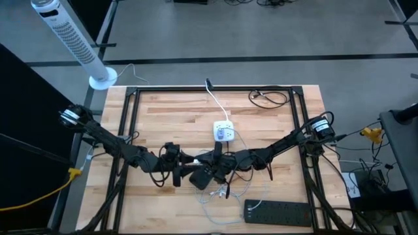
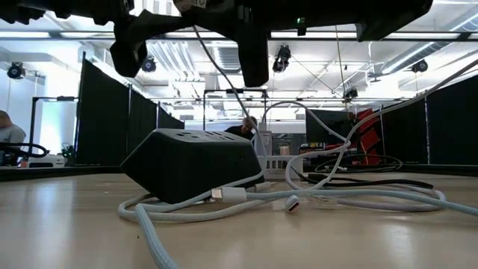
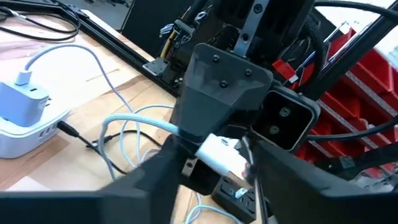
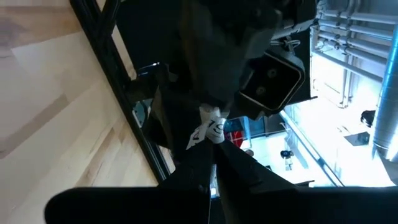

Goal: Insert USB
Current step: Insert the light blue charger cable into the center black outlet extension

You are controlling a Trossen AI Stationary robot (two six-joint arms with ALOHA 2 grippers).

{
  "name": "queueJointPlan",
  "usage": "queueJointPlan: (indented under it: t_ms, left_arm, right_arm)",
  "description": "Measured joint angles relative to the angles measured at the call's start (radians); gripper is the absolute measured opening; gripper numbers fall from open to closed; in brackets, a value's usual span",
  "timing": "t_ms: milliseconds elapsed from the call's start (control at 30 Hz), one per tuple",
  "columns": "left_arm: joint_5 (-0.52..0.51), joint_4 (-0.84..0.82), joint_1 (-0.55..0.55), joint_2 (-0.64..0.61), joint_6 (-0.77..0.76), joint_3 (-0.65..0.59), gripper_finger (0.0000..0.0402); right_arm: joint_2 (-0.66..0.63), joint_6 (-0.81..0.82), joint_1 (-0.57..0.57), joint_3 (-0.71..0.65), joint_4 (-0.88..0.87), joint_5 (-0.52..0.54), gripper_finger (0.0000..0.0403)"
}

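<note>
Both grippers meet above the table's middle, tip to tip. A white USB plug (image 3: 221,155) on a pale braided cable (image 3: 134,121) sits between them. My right gripper (image 4: 211,152) is shut on it from the table's right side. My left gripper (image 3: 219,171) comes from the left, a finger close on each side of the plug. The cable's loops (image 2: 224,198) lie on the table in front of a black power strip (image 2: 190,168). A white charger block (image 1: 224,132) rests flat farther back. My left gripper has the white plug's two sides (image 3: 205,149) between its fingers (image 3: 165,171), coming level from the table's left. The plug is lifted clear of the table. My right gripper pinches the plug (image 4: 208,132) at its fingertips, level from the right; the cable trails away slack.
The black power strip (image 1: 277,212) lies near the table's front edge, with a loose plug end (image 2: 293,203) on the wood beside it. A dark cable coil (image 1: 268,98) is at the far right. A white tower fan (image 1: 72,42) stands beyond the far left corner.
</note>
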Motion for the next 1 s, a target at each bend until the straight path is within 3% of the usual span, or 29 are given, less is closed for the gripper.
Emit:
queueJointPlan:
  t_ms: [167,233,600,767,867,1000]
  left_arm:
    - [0.001,-0.011,-0.001,0.001,0.029,-0.001,0.0037]
    - [0.002,-0.016,-0.001,0.001,0.051,-0.002,0.0014]
    - [-0.017,-0.129,-0.001,0.001,0.069,-0.002,0.0009]
    - [-0.059,-0.287,-0.001,0.001,0.037,0.001,0.0004]
    - [-0.079,-0.355,-0.001,0.001,0.038,0.001,0.0004]
    - [-0.08,-0.406,-0.001,0.001,0.069,0.002,0.0004]
  right_arm:
    - [-0.002,0.005,0.0,-0.012,0.008,0.007,0.0]
    - [-0.004,0.015,0.0,-0.016,0.009,0.006,0.0]
    - [-0.002,0.12,-0.019,-0.024,-0.043,-0.017,0.0001]
    - [-0.029,0.251,-0.026,-0.013,-0.196,-0.016,0.0041]
    - [-0.084,0.4,-0.046,0.029,-0.441,-0.108,0.0085]
    - [-0.136,0.593,-0.105,0.076,-0.617,-0.332,0.0154]
